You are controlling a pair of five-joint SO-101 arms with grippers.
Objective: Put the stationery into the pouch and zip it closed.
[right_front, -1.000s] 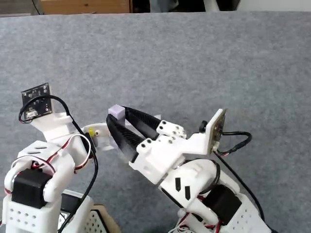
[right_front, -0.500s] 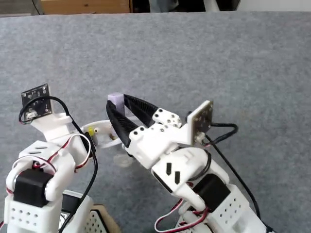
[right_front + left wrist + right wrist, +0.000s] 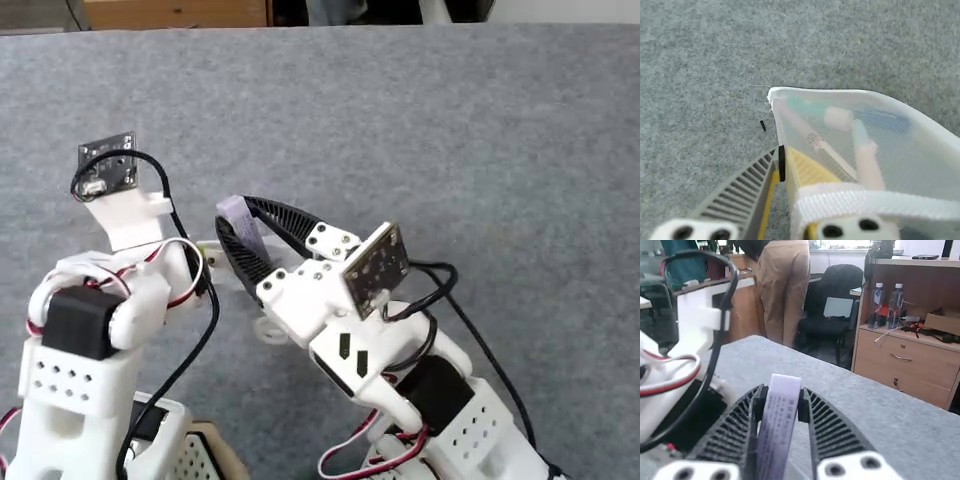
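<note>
In the left wrist view a white mesh pouch (image 3: 880, 145) is lifted over the carpet, with pens and a small white block showing through its wall. My left gripper (image 3: 782, 175) is shut on the pouch's end, a grey ribbed finger (image 3: 740, 200) on one side and a yellow one on the other. My right gripper (image 3: 780, 395) is shut on a lavender eraser (image 3: 776, 425), held upright between black ribbed fingers (image 3: 827, 425). From above, the eraser (image 3: 237, 212) sits at the tip of the right gripper (image 3: 233, 222), just beside the left arm (image 3: 110, 300).
Grey carpet (image 3: 450, 130) covers the table, with open room at the far side and to the right. Both arm bases crowd the near edge. A wooden cabinet front shows beyond the far edge, at the left. Furniture and a standing person lie well beyond the table.
The right arm has swung left and rolled its wrist, carrying the eraser slightly left. The left arm has risen and shifted away from the near edge.
</note>
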